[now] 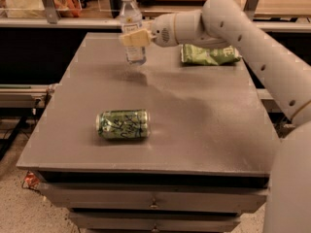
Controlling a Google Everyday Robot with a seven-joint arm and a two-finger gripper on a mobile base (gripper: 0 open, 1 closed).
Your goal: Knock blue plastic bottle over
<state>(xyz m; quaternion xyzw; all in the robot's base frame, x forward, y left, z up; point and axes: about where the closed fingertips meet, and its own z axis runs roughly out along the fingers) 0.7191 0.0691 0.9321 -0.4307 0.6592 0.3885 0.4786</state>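
The blue plastic bottle (130,21) is a slim clear bottle with a white cap. It is upright near the far left of the grey table (204,115). My gripper (133,38) reaches in from the right. Its cream fingers (138,37) are closed across the bottle's label at mid height. The bottle's base seems to hover just above the tabletop, with a shadow under it. The white arm stretches from the right edge of the view to the bottle.
A green drink can (122,124) lies on its side at the table's front left. A green chip bag (209,55) lies at the far right, just behind the arm. Shelving and a rail stand behind the table, and drawers sit below its front edge.
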